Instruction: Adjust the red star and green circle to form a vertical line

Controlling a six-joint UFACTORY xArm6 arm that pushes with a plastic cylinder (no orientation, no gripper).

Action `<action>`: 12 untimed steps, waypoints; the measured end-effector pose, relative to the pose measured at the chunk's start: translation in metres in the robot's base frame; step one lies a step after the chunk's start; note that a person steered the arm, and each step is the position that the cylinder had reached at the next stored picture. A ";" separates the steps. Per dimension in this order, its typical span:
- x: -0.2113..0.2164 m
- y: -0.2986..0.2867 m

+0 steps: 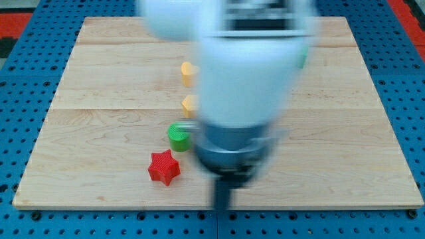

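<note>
The red star (164, 166) lies on the wooden board (99, 99), left of centre toward the view's bottom. The green circle (178, 136) sits just above it and slightly right, partly covered by the arm. My arm is a large blurred white shape over the board's middle. The dark rod ends at my tip (221, 207) near the board's bottom edge, right of the red star and below the green circle, touching neither.
Two yellow blocks show at the arm's left edge, one (187, 72) above the other (189, 104), both partly hidden, shapes unclear. The board lies on a blue perforated base (20, 219). A red strip (408, 13) runs along the top right.
</note>
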State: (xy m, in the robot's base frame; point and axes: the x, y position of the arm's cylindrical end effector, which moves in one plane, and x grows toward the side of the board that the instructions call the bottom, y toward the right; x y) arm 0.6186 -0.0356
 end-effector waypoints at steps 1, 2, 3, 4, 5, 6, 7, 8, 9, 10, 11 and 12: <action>0.000 -0.135; -0.051 -0.143; -0.070 -0.081; -0.052 -0.042; -0.052 -0.039; -0.058 -0.099; -0.097 -0.093; -0.113 -0.039; -0.113 -0.050; -0.131 -0.110; -0.207 -0.114; -0.286 -0.092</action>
State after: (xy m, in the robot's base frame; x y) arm 0.3331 -0.1280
